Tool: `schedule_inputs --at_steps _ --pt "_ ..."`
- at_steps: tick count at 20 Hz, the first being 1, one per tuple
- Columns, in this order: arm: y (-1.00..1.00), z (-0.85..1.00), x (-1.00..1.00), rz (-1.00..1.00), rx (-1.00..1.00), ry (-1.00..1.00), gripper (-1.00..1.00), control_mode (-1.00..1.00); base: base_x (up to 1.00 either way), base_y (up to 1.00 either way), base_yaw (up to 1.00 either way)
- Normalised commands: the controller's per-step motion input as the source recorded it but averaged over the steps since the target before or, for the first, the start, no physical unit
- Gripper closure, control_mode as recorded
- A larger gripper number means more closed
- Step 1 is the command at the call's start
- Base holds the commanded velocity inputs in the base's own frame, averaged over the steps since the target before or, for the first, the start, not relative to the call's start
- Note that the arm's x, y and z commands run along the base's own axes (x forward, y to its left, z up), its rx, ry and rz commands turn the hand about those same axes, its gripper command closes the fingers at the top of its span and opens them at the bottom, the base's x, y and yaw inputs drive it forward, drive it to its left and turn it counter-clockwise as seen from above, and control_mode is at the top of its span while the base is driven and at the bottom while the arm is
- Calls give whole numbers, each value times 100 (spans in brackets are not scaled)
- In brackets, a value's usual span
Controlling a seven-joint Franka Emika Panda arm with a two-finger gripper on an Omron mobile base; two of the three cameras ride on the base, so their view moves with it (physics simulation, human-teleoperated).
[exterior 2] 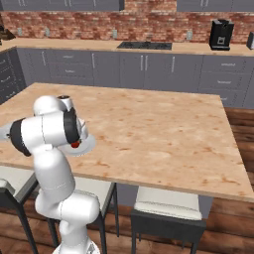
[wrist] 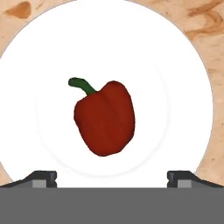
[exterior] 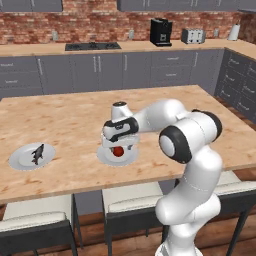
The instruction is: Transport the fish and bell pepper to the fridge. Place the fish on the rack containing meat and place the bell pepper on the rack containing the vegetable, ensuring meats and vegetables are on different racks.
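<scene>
A light wooden worktop (exterior: 75, 120) carries two white plates: one plate (exterior: 20, 159) holding a dark fish (exterior: 37, 153), another plate (wrist: 175, 87) holding a red bell pepper (wrist: 105, 118).

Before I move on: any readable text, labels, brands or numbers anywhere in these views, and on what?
None can be read.
Coffee machine: plain black, no legible brand.
Toaster: too small to show any marking.
Plate under the bell pepper: blank white.
Plate under the fish: no print visible.
</scene>
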Motion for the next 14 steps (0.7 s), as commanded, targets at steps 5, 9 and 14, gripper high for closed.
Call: schedule_inputs --at_steps 5,9,14 --pt "3 -17 32 -4 0 0 -100 -100 0 0 0" --pt "9 -21 18 -3 0 3 -100 -100 0 0 0" --pt "7 -21 0 0 0 10 -100 -100 0 0 0"
